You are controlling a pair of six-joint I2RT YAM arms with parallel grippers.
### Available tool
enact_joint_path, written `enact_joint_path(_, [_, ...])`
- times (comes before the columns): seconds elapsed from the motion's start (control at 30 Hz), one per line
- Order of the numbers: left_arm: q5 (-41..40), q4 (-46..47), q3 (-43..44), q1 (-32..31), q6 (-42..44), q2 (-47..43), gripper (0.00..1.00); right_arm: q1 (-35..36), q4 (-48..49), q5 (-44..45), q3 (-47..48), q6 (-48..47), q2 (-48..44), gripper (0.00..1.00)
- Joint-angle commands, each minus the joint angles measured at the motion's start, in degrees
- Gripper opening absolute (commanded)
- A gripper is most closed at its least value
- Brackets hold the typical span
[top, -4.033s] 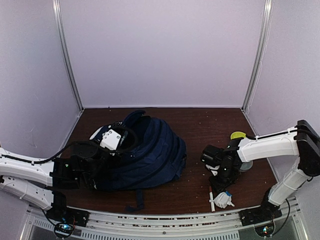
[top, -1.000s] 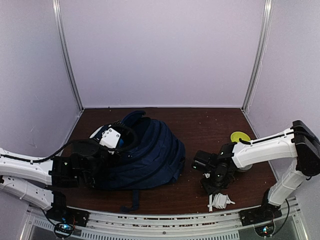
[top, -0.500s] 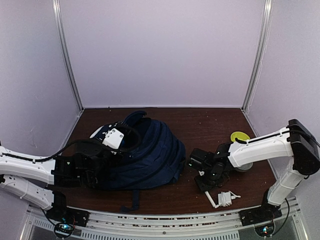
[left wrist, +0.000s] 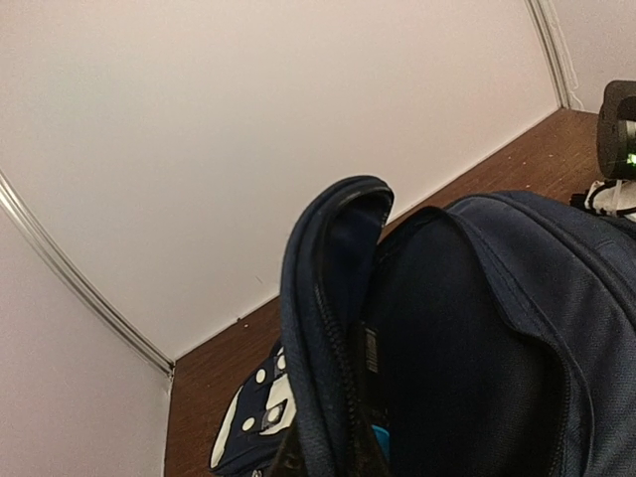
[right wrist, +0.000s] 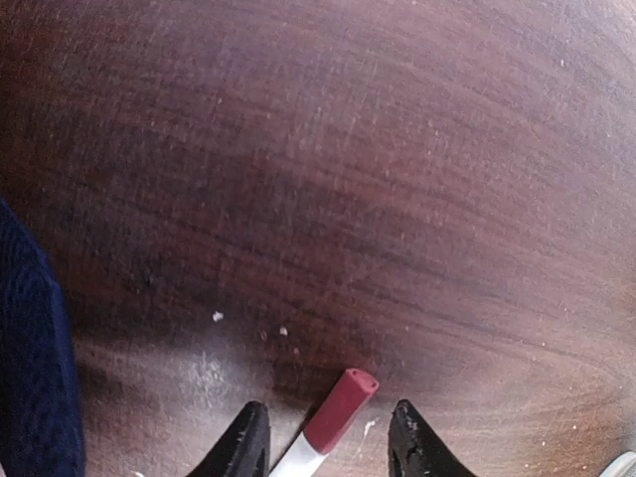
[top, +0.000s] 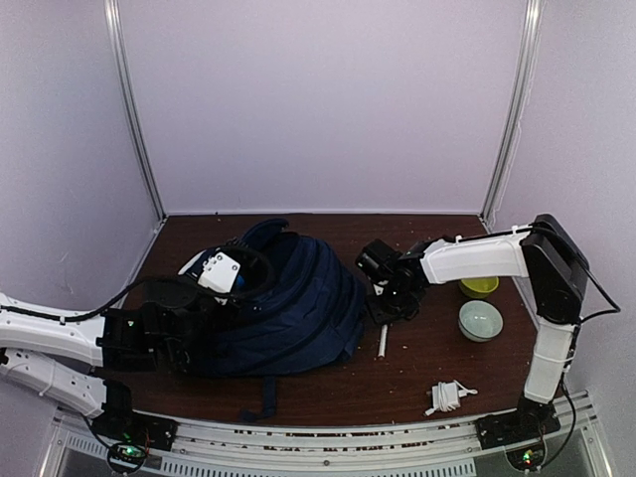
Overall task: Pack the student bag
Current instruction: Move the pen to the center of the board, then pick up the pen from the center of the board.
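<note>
Bearing all items: table (top: 427, 234), dark brown wood flecked with pale crumbs, pale walls on three sides.
Student bag: large navy fabric backpack (top: 298, 303) lying on the left half of the table. The main compartment is unzipped (the left wrist view looks straight into its dark mouth) and the zip rim stands up. A white dotted patch shows on the flap at the far-left end.
Left gripper: closed (top: 177, 333), set against the bag's near-left edge. Its fingertips show at the bottom edge of its own camera's frame, and the zip rim rises from between them, so it appears pinched on that rim.
Right gripper: jaws parted (right wrist: 328, 442), pointing down at the table just right of the bag. The fingers (right wrist: 248, 442) stand either side of the pen's capped end with a gap on each side, holding nothing.
Grey bowl: upright (top: 481, 320), right side of the table.
Yellow-green bowl: just beyond the grey one (top: 479, 286), below the right forearm.
Cable bundle: white (top: 447, 396), near the front edge, well apart from the bag.
Pen: white barrel, dark red cap (top: 383, 341), lying flat between bag and grey bowl, touching neither.
</note>
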Motion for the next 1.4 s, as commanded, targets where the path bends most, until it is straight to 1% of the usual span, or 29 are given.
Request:
enact_joint_path(0.0, [-3.56, 4.05, 0.20, 1.17, -0.93, -2.23, 0.00, 0.67, -1.86, 0.52, -2.75, -1.14, -2.80, 0.45])
enact_joint_path(0.1, [-3.04, 4.23, 0.76, 1.17, -0.41, -1.09, 0.00, 1.05, -0.66, -2.27, -4.49, 0.46, -3.12, 0.46])
enact_joint_path(0.23, [-2.81, 4.29, 1.80, 1.28, 0.66, 0.29, 0.00, 2.90, -2.42, -0.97, -3.89, 1.69, -2.80, 0.47])
enact_joint_path(0.3, [-2.70, 4.78, 1.79, 1.26, 1.03, 0.22, 0.00, 3.56, -2.27, -1.72, -4.60, 1.99, -2.66, 0.46])
enact_joint_path(0.37, [-2.63, 5.26, 1.50, 1.26, 1.20, 0.02, 0.00, 3.59, -1.45, -3.14, -6.17, 2.25, -2.36, 0.42])
enact_joint_path(0.53, [-2.94, 3.86, 1.10, 1.26, -0.32, -0.98, 0.00, 3.45, -0.82, -1.53, -9.13, 2.59, -2.97, 0.25])
enact_joint_path(0.67, [-2.95, 3.46, 0.35, 1.26, -0.94, -2.48, 0.00, 2.70, -0.97, -1.24, -10.19, 2.09, -3.52, 0.17])
enact_joint_path(1.0, [-2.62, 3.39, 0.50, 1.26, -1.10, -2.56, 0.00, 0.44, -3.66, -0.90, -10.18, -2.35, -8.50, 0.04])
enact_joint_path(1.1, [-2.60, 3.19, 0.69, 1.26, -0.93, -2.57, 0.00, 0.09, -4.04, -0.81, -9.94, -2.58, -11.48, 0.03])
enact_joint_path(1.27, [-2.52, 3.20, 0.75, 1.27, -1.04, -2.18, 0.00, -0.12, -6.78, 3.69, -6.87, -1.59, -16.38, 0.02])
enact_joint_path(1.37, [-2.30, 3.44, 0.81, 1.26, -1.04, -1.76, 0.00, 0.07, -4.66, 2.99, -4.28, -0.78, -21.19, 0.00])
